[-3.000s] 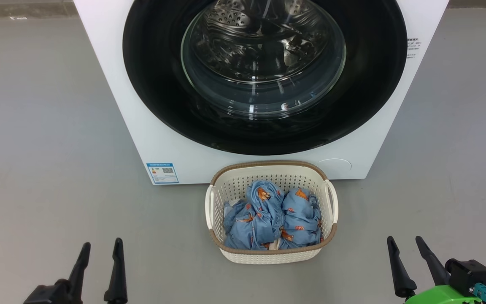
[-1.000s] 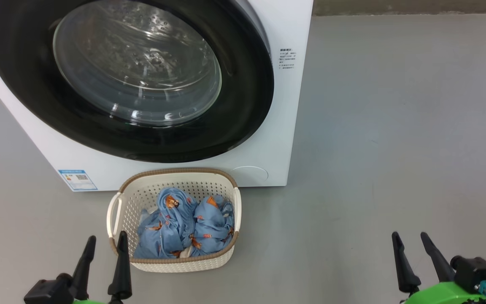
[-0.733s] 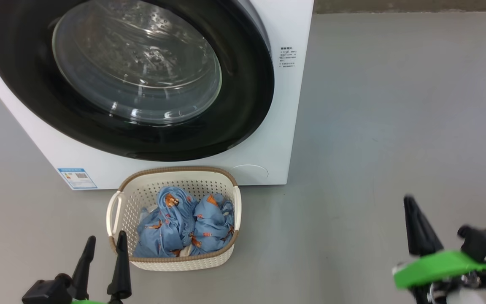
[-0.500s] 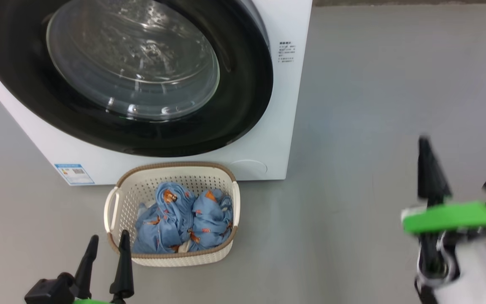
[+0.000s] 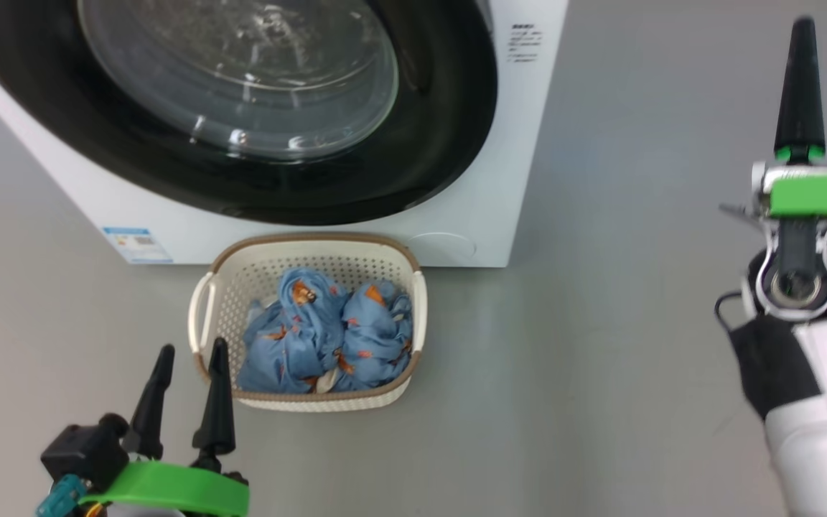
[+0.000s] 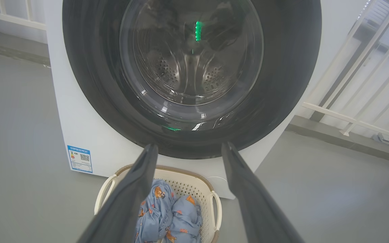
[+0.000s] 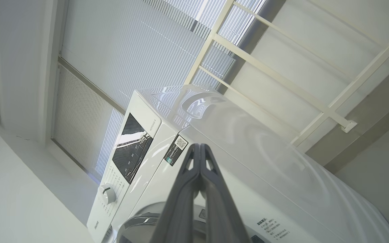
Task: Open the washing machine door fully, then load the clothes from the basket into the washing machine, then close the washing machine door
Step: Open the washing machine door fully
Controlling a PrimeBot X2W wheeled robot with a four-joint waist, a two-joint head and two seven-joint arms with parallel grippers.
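Head view: your right gripper, clenched empty, now stands raised right of the washing machine; its wrist view adds the dial.

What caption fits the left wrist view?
Open left gripper faces cream perforated basket of blue bear-print clothes before closed round black door.

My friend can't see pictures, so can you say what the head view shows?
A white washing machine, its round black door shut, stands behind a cream basket of blue bear-print clothes on a grey floor. The left tool, open, is at lower left near the basket; the right tool, shut, points up at the right.
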